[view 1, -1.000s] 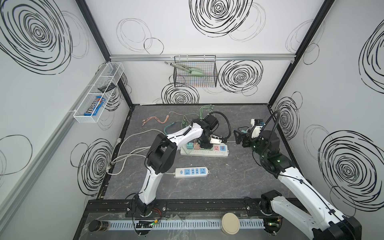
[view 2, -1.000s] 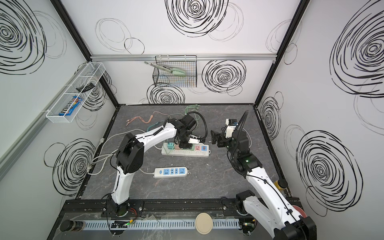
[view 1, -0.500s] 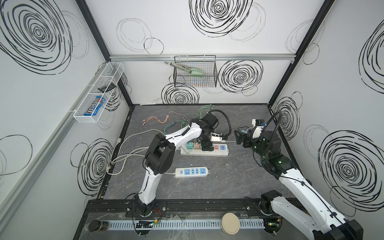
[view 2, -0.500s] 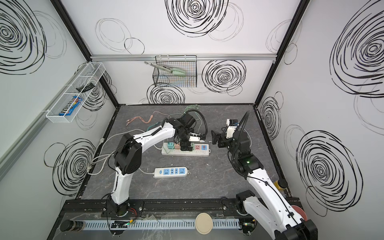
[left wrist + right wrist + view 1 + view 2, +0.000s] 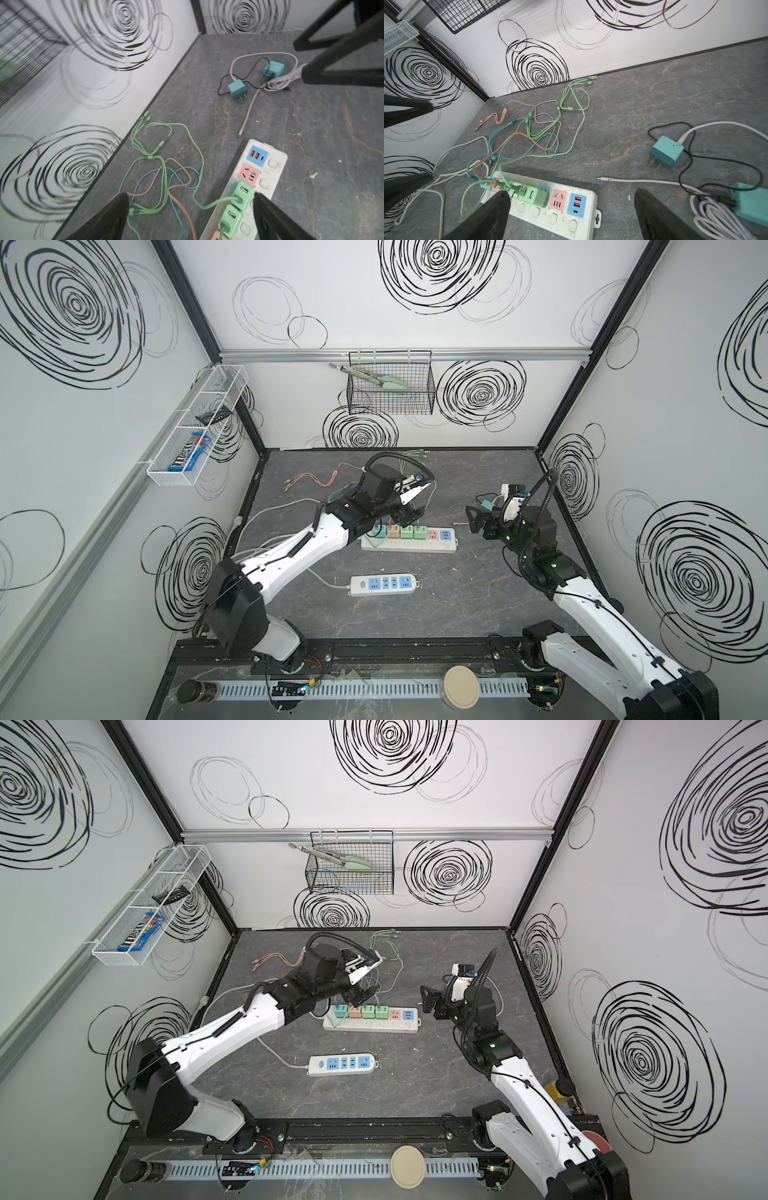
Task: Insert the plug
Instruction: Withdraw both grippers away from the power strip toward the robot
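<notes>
Green plug (image 5: 242,194) seen seated in power strip (image 5: 272,166). Left gripper (image 5: 190,196) held spread just above strip. Right gripper (image 5: 571,192) held spread, empty, near strip's USB end.

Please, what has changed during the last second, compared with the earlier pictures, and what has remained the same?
The left gripper opened its fingers and let go of the green charger, which sits plugged into the white power strip; the gripper shifted slightly leftward in both top views. The right gripper stayed open beside the strip's end; the smaller power strip did not move.
</notes>
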